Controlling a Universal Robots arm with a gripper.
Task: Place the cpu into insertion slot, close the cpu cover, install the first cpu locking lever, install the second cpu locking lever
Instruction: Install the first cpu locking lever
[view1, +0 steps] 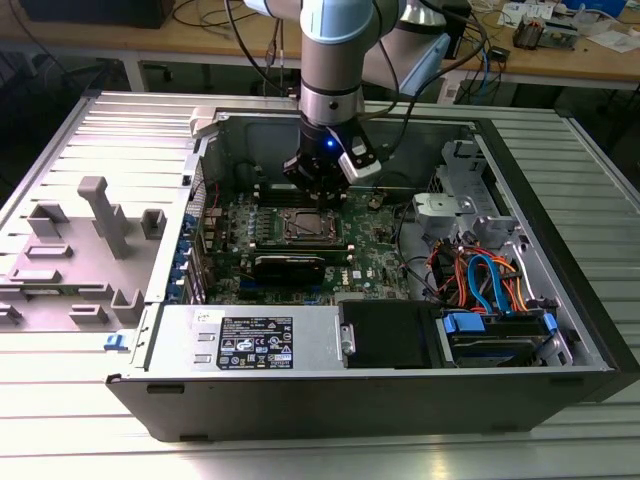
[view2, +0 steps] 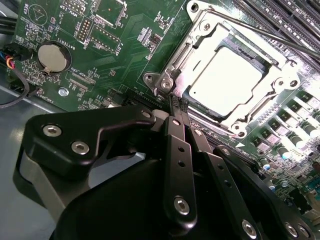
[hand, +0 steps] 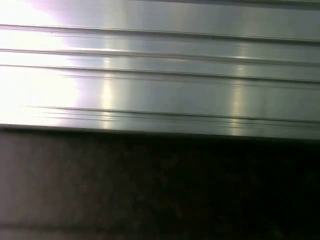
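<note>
Sitting in the square silver-rimmed insertion slot (view2: 227, 82), the small flat cpu (view2: 226, 83) with its shiny silver-grey top is showing through the cut-out of the thin silver metal cpu cover (view2: 252, 117), which is lying down flat over it. In the second wrist view the black robot hand (view2: 176, 102) is holding its two slim fingers (view2: 172, 130) pressed together with no gap, gripping nothing, their tips reaching the socket's corner beside a silver screw post (view2: 164, 84). A thin metal locking lever rod (view2: 260, 34) is running along the far edge of the socket frame. Around it the green circuit board (view2: 125, 50) is carrying a round silver coin battery (view2: 53, 58) and long black memory slots (view2: 290, 20). In the exterior view the hand (view1: 322, 195) is hanging just above the socket (view1: 305, 226) inside the open grey computer case (view1: 560, 260), which is lying on the ribbed metal counter (view1: 90, 420). Orange and blue cables (view1: 480, 275) are bunching toward the exterior view's right.
</note>
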